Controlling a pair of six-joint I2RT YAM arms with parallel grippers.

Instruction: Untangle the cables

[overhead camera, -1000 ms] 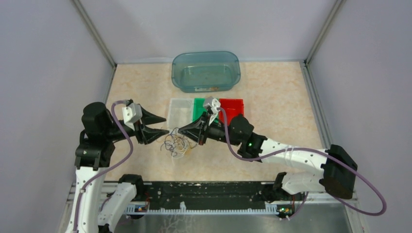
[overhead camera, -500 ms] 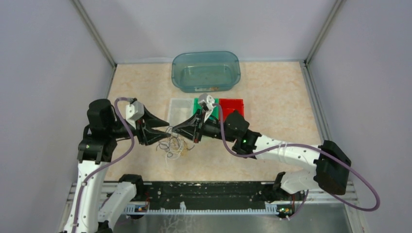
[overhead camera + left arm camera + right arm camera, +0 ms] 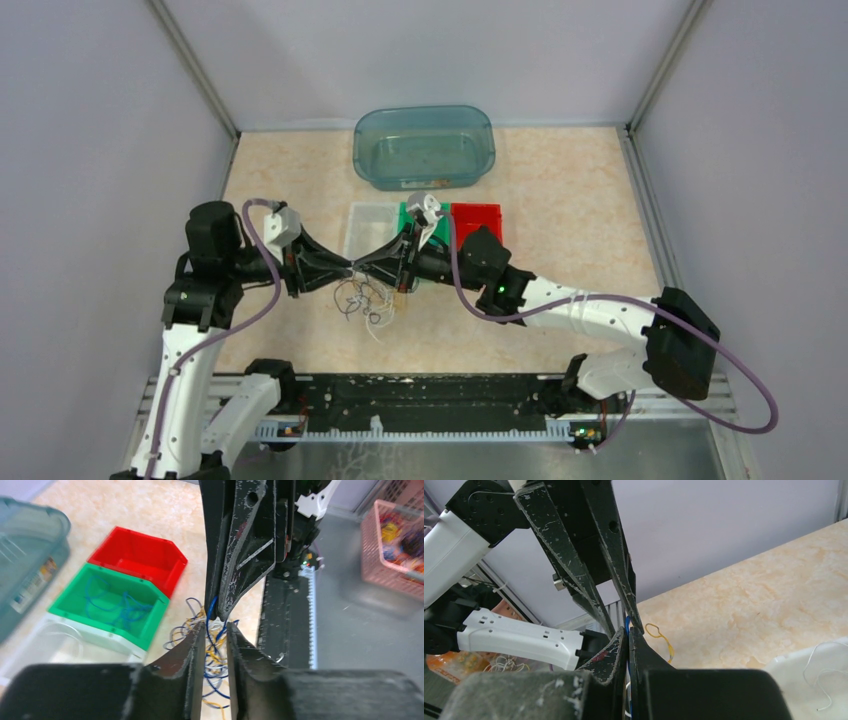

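The cables (image 3: 366,299) are a loose tangle of thin blue, yellow-orange and white wires hanging over the table under the two meeting grippers. My right gripper (image 3: 628,630) is shut on a blue cable (image 3: 212,607), and the tangle (image 3: 216,656) dangles from it. Tip to tip with it is my left gripper (image 3: 216,631), whose fingers stand a narrow gap apart. The blue cable runs through that gap without being pinched. From above, the left gripper (image 3: 344,268) and the right gripper (image 3: 366,264) nearly touch. A yellow-orange cable (image 3: 660,634) hangs in the tangle.
Three small bins sit just behind the grippers: clear-white (image 3: 366,232), green (image 3: 107,602) holding blue wires, and red (image 3: 137,560). A teal tub (image 3: 424,146) stands at the back. A thin white wire (image 3: 824,677) lies in the clear-white bin. A black rail (image 3: 430,400) runs along the near edge.
My left gripper has moved right until it meets the right gripper's tips, and its jaws have narrowed around the blue cable. The right gripper has edged left, still shut.
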